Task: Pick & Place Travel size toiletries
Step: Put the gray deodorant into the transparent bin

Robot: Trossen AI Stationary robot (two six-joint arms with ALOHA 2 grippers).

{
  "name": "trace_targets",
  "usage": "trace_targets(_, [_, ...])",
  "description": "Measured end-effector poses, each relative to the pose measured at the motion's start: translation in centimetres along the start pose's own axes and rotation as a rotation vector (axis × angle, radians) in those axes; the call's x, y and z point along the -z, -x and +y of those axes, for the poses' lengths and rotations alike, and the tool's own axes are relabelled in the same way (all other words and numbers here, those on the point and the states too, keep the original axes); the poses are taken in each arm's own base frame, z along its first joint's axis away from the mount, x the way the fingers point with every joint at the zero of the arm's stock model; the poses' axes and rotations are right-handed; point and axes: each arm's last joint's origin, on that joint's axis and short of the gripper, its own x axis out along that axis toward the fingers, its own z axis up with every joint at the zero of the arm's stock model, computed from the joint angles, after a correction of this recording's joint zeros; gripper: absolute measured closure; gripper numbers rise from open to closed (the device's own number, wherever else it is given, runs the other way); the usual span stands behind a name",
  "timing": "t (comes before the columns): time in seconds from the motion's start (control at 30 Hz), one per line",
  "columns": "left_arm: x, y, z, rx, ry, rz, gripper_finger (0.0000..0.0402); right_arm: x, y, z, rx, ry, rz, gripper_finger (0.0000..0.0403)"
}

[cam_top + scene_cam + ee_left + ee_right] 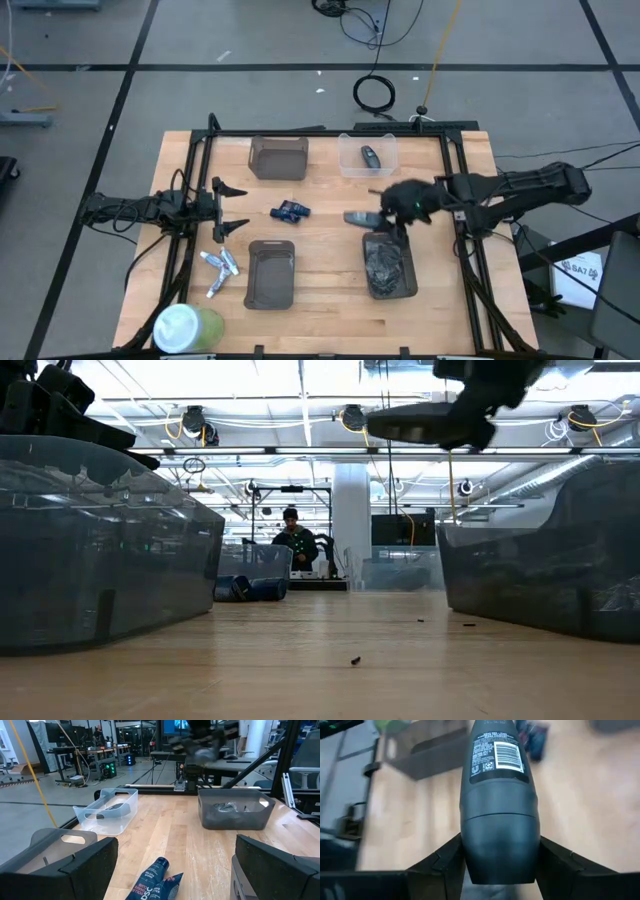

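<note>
So we saw the right end effector (388,212) gripping a dark gray bottle (500,805) above the bench (330,250), by the filled tray (390,268). Left end effector (232,208) sat wide open, idle at the left side. Tubes (220,270) lay near the empty tray (270,273).

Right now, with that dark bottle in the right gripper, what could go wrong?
The right gripper pinches the smooth dark bottle at its cap end, so it might slip and fall onto the table beside the full tray. The small tubes near the left gripper lie untouched.
</note>
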Motion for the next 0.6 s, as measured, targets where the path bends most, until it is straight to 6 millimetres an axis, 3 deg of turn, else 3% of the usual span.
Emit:
trace_targets(0.27, [0.0, 0.0, 0.0, 0.0, 0.0, 0.0, 0.0007, -2.6, -0.5, -5.6, 0.166, 0.128, -0.128, 0.0222])
trace_targets(0.6, [0.0, 0.0, 0.0, 0.0, 0.0, 0.0, 0.0007, -4.4, -1.3, -13.9, 0.333, 0.059, -0.184, 0.0222])
